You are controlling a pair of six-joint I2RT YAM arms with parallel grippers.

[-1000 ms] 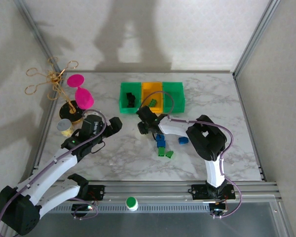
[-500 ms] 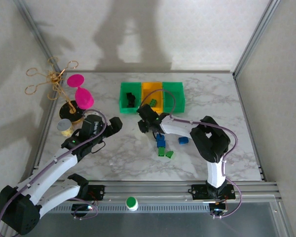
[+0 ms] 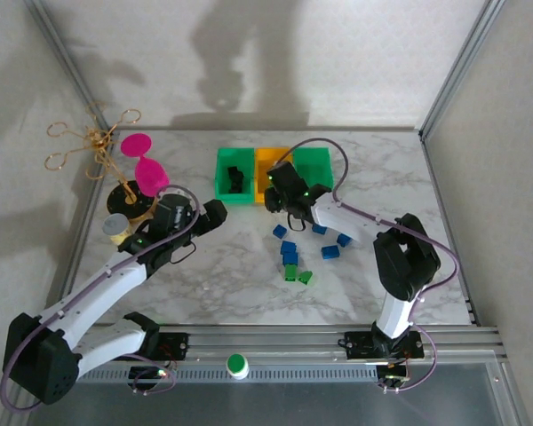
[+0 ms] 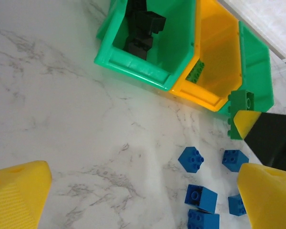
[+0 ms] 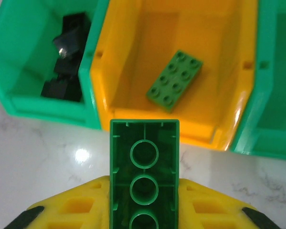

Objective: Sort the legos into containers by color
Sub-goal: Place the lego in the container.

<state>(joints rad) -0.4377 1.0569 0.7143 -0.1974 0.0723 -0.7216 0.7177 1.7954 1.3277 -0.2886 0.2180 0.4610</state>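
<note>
Green bin (image 5: 19,57): black legos (image 5: 66,52), maybe 3. Orange bin (image 5: 128,47): 1 green lego (image 5: 175,81). Right gripper (image 5: 144,202) clamps green brick (image 5: 144,152); left gripper (image 4: 143,191) gaping.

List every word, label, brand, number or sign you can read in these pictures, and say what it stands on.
No text can be read anywhere.
Studs of the flat green plastic brick in the orange-yellow plastic bin: any mark too blurred to read.
Studs of the blue plastic bricks on the marble table: too blurred to read.
Underside of the narrow green plastic brick in the right gripper: no lettering.
</note>
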